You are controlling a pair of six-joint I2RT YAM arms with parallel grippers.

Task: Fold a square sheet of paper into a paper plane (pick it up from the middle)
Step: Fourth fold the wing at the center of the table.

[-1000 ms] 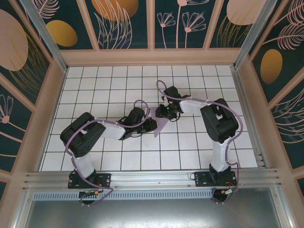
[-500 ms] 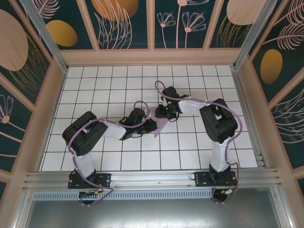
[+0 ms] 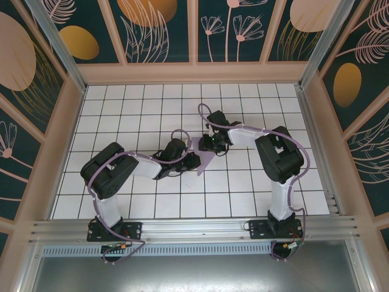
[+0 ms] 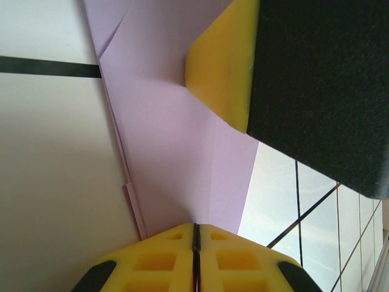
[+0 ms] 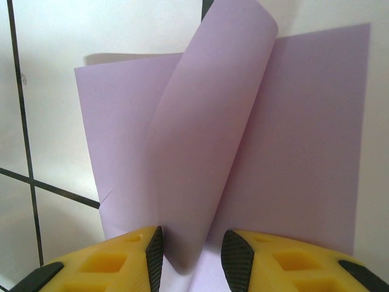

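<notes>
1. Top external view: the square sheet of paper [image 3: 205,160], partly folded, lies near the middle of the tiled table [image 3: 121,115]. It shows as a lilac wedge between the left gripper [image 3: 192,160] and the right gripper [image 3: 210,145]. Both wrists crowd over it, so most of its outline is covered and neither jaw gap can be read here. In my judgement, 1 flap is being turned over while the other arm anchors the paper.
2. Left wrist view: the left gripper [image 4: 194,234] has its fingers meeting at a thin seam, and the paper [image 4: 170,152] runs into that seam, so I take it as clamped on the sheet. A yellow pad [image 4: 222,67] on a black body, probably a finger of the right arm, sits over the paper nearby; whether it touches is hard to confirm. For a clean fold this pinch should be firm and low, so the slightly offset layers at the left do not slide.
3. Right wrist view: the right gripper [image 5: 188,243] has its jaws narrowly apart, with a curled flap [image 5: 213,121] rising between them. 1 pad meets the flap and the other leaves a slit of space, so it is not clamped. The flap is a soft roll, not yet a crease, and should be laid over squarely before it is pressed. Its lower tip and the fingertips are in view above the lower frame edge
</notes>
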